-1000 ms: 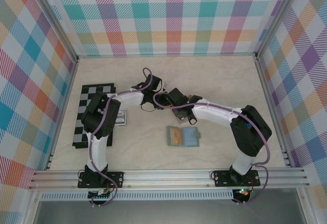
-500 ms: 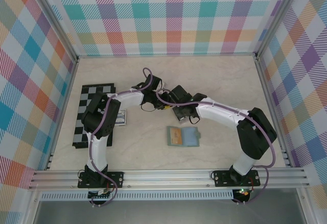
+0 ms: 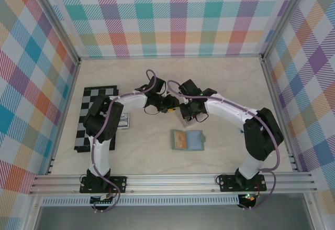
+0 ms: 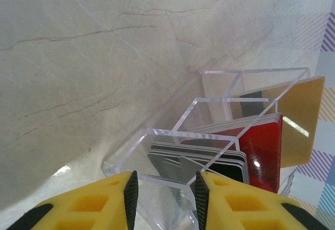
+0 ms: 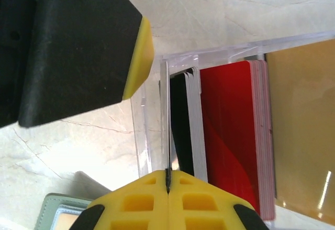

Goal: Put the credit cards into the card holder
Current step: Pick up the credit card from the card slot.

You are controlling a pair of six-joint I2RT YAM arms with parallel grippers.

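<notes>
My right gripper [image 5: 167,180], jaws pressed together at the bottom of its wrist view, is nearer the cards [image 5: 183,125], which stand on edge in the tray [image 4: 209,101] just up-right of it with their long edges up-frame, while the left gripper [image 4: 164,188] is spread astride a tray corner and the holder [image 3: 188,140] lies lower-centre in the top view.

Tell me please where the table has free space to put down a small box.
Free: the far table strip along the back wall; the near strip between card holder and front rail; the patch between chessboard and card holder. Crowded: the middle, where left gripper and right gripper meet at the clear tray.
</notes>
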